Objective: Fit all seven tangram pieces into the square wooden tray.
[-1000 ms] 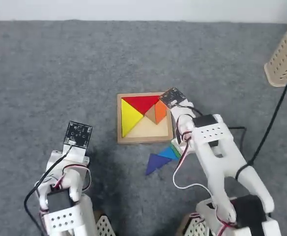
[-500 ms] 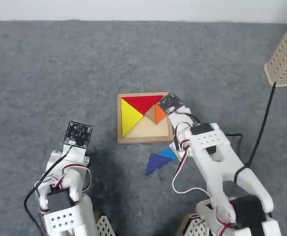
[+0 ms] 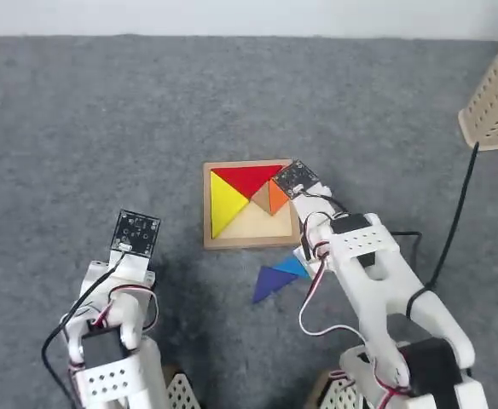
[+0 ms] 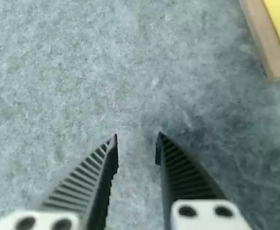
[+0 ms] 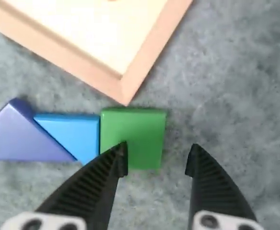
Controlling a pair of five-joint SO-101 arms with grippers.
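right tool [image 5: 157,146]: apart; I hold it over the green square [image 5: 135,136] just off the tray [image 5: 147,52] corner, ready to pinch.
left tool [image 4: 137,136]: apart, beside tray, keeping clear.

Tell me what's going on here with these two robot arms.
The square wooden tray holds a red triangle, yellow triangle, orange triangle and small brown piece. The right gripper hangs open over the green square, lying on the carpet off the tray's corner beside a light blue triangle and a purple triangle. The left gripper is open over bare carpet.
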